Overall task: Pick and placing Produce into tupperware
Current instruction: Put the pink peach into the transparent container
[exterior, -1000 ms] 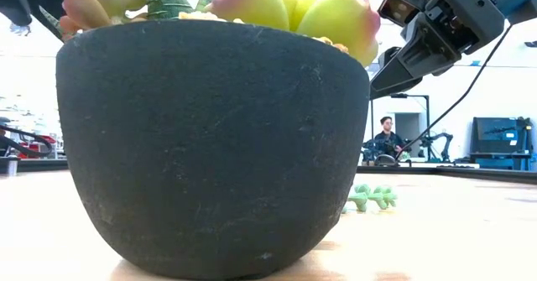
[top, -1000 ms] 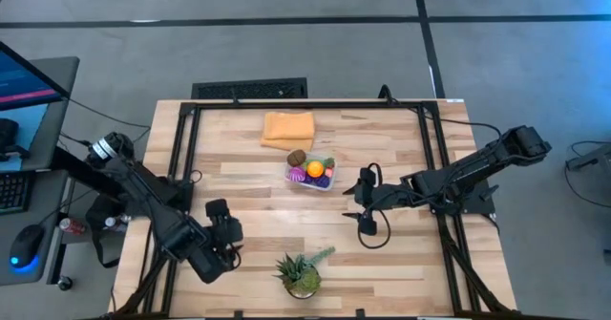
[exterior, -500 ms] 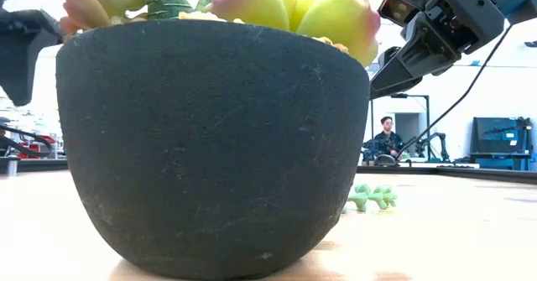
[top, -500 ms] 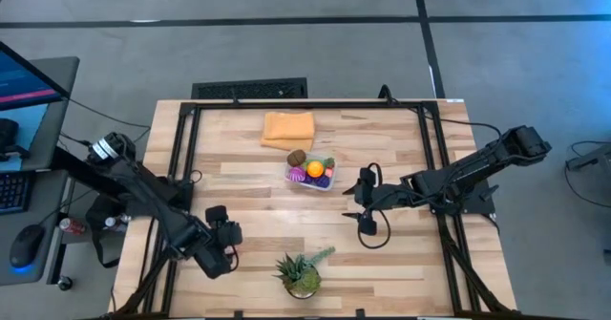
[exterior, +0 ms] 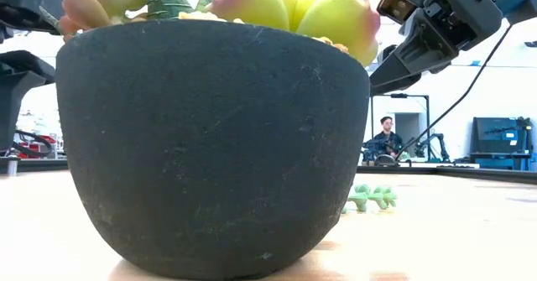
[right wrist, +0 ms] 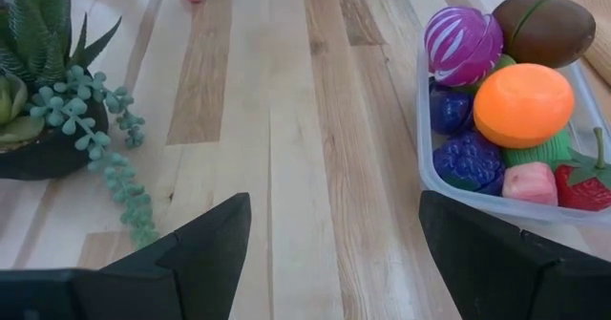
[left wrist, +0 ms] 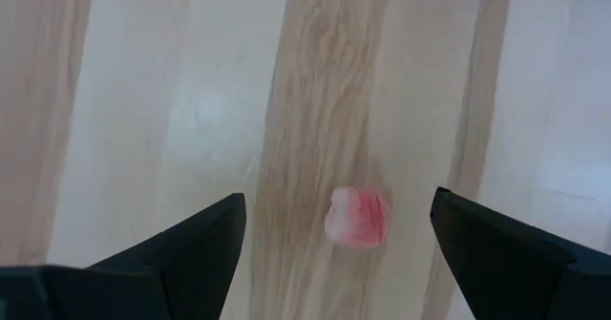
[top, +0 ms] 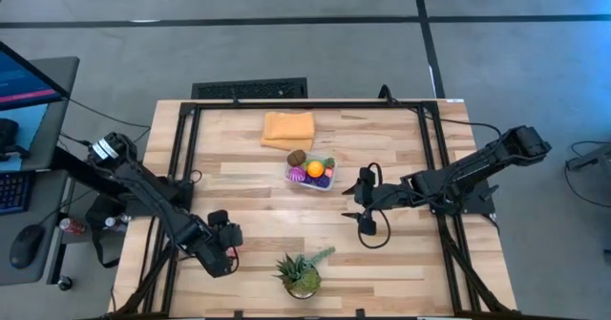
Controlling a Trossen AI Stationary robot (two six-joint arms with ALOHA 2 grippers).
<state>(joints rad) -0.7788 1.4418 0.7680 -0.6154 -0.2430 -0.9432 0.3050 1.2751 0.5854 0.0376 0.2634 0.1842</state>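
Note:
The clear tub [top: 310, 175] stands mid-table, filled with toy produce: an orange [right wrist: 523, 103], a striped purple piece [right wrist: 463, 45], a brown piece [right wrist: 542, 29] and others. One small pink-red piece [left wrist: 356, 217] lies alone on the wood. My left gripper [top: 226, 236] is open above it, at the near left, one finger on either side and clear of it. My right gripper [top: 363, 215] is open and empty, low over the table to the right of the tub.
A potted succulent [top: 301, 274] in a dark pot [exterior: 210, 147] stands near the front edge, its green sprig [right wrist: 115, 158] trailing onto the wood. A folded orange cloth [top: 287, 129] lies behind the tub. A person [exterior: 386, 138] sits far off in the room.
My left gripper has gone down toward the table over the pink-red piece, staying open. My right gripper has kept still.

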